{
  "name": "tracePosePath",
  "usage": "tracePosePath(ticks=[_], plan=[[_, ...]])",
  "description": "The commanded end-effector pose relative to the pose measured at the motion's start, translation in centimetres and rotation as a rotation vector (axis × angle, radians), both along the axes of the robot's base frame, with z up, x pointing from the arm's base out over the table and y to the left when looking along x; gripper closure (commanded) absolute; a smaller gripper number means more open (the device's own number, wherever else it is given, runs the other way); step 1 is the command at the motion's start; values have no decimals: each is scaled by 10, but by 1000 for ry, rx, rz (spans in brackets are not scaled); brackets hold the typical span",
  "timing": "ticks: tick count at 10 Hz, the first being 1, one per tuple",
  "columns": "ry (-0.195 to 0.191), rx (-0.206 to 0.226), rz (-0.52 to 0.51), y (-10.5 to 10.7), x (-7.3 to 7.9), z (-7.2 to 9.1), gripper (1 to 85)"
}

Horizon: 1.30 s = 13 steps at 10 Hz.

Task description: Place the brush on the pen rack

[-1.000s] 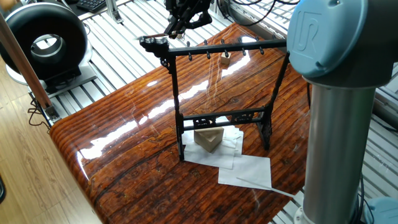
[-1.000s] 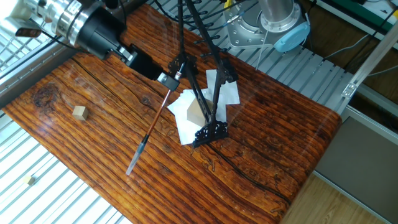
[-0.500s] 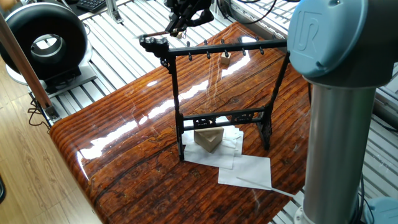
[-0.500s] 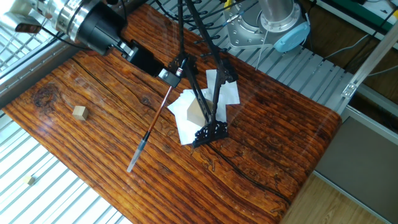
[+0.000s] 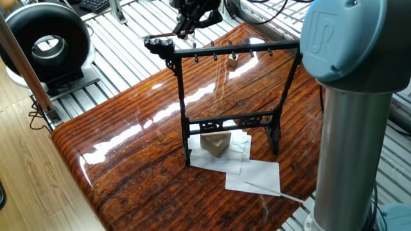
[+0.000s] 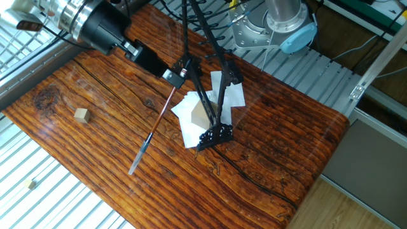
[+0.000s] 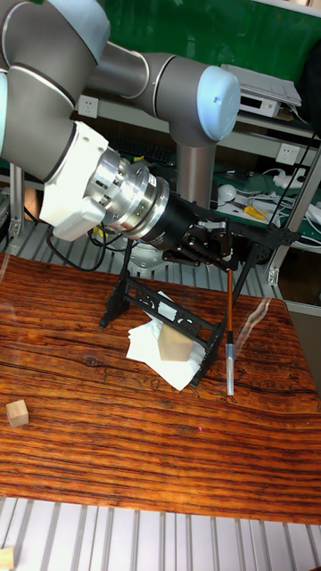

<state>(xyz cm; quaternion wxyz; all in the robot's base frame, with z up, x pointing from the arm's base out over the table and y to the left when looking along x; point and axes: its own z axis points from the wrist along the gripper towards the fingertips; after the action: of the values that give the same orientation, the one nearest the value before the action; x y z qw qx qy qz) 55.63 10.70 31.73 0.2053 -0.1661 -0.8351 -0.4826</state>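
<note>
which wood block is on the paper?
The large wedge-like block, on the paper by the rack. One small cube lies on bare table; another is off it, on the slats.

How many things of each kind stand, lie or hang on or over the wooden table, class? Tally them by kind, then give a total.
Pen rack: 1
Brush, hanging from the gripper: 1
Small wooden cubes: 1 on the table
Pale wedge-shaped block under the rack: 1
White paper sheets: several overlapping, exact number unclear
Total: 4, plus the papers

The arm reaches out from the far side, wrist slanting downward, gripper up high with its fingers pinched close together on something thin.
</note>
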Motion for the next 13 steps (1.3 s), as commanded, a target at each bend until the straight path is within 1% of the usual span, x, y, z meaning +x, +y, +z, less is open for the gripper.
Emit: tracePosePath(ticks=[1, 3, 5, 7, 10, 12, 13], plan=[[-10, 6, -4, 1, 0, 4, 847], [-11, 10, -10, 2, 1, 6, 847], [-15, 0, -10, 1, 1, 2, 847], [-20, 0, -14, 1, 0, -3, 847], [-15, -5, -11, 0, -1, -5, 847], [-11, -18, 0, -2, -5, -7, 847], [-11, -15, 0, -2, -5, -7, 847]])
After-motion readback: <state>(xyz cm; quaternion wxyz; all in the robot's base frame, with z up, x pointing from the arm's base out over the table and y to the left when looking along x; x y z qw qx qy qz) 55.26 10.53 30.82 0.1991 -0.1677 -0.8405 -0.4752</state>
